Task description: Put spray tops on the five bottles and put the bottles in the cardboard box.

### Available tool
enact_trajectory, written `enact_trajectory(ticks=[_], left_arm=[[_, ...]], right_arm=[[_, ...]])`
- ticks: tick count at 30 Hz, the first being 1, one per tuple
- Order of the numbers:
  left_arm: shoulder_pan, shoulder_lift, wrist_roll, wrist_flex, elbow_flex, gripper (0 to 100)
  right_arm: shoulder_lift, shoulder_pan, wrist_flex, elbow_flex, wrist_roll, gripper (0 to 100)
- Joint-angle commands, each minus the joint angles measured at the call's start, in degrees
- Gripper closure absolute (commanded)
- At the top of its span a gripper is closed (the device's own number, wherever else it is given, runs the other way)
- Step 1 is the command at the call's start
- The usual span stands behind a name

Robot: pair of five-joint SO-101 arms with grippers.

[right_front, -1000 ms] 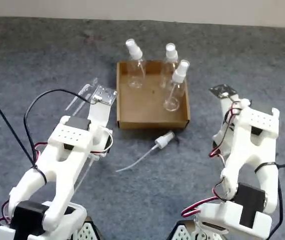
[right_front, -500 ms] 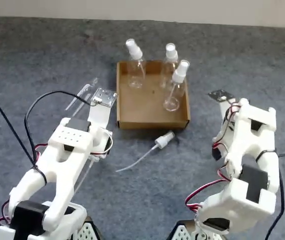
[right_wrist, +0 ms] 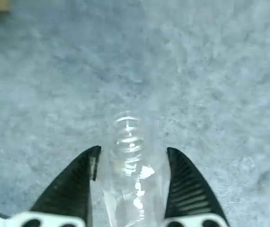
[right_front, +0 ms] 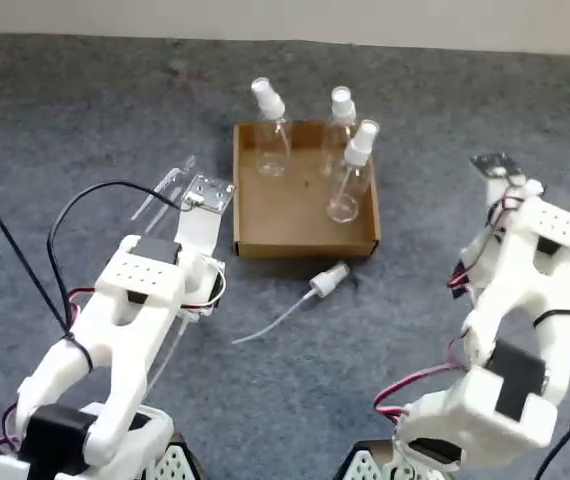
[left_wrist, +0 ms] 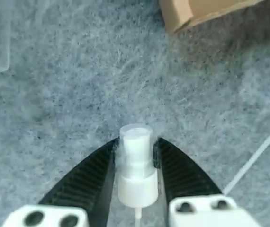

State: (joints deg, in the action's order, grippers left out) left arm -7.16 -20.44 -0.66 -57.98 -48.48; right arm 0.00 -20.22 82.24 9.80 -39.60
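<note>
– Left of the cardboard box [right_front: 305,243] in the high view, what's the clear thing on the carpet [right_front: 85,100]?
– Bare bottle [right_front: 163,190], lying flat, no top on it.
– Left gripper [left_wrist: 136,142]?
– Pinching a spray top [left_wrist: 136,177] round its head, low centre of its wrist view, tube trailing back toward the wrist. My guess is it's gripped there so the tube end stays free for threading.
– Box, upper centre?
– Three capped bottles [right_front: 353,175] inside, along the far and right walls (floor left bare for two more, I'd say).
– Just below the box?
– Loose spray top [right_front: 328,279] on its side, tube running to lower left. Probably waiting for the last bottle.
– Right side?
– Right gripper [right_wrist: 133,150] clamped on an open bottle [right_wrist: 128,184], mouth pointing away from the wrist, over bare carpet, well apart from the box. Likely offering the mouth for capping.
– Any labels?
– No print legible on anything.
</note>
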Motion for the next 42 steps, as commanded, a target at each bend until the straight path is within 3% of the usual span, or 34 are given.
enact_trajectory(ticks=[1, 10, 17, 28, 38, 42], left_arm=[[2.33, -6.37, -0.53, 0.79, 4.00, 99], [8.84, -26.59, -0.53, 0.70, 6.02, 99], [8.84, -42.77, -4.04, 0.88, 6.02, 99], [8.40, -52.62, -10.02, 1.05, 5.58, 99], [8.57, -52.88, -22.77, 1.14, 5.93, 99], [8.40, -52.88, -24.26, 4.66, 7.87, 99]], right_arm=[[-11.12, 7.87, 1.98, -3.74, 6.33, 99.5], [-32.57, 37.41, -0.66, 2.59, 24.97, 99.5], [-40.75, 51.21, -17.19, 21.76, 29.54, 99.5], [-49.36, 58.15, -33.45, 42.95, 29.45, 99.5], [-49.71, 59.56, -39.69, 49.98, 29.19, 99.5], [-49.71, 62.11, -45.14, 52.09, 29.54, 99.5]])
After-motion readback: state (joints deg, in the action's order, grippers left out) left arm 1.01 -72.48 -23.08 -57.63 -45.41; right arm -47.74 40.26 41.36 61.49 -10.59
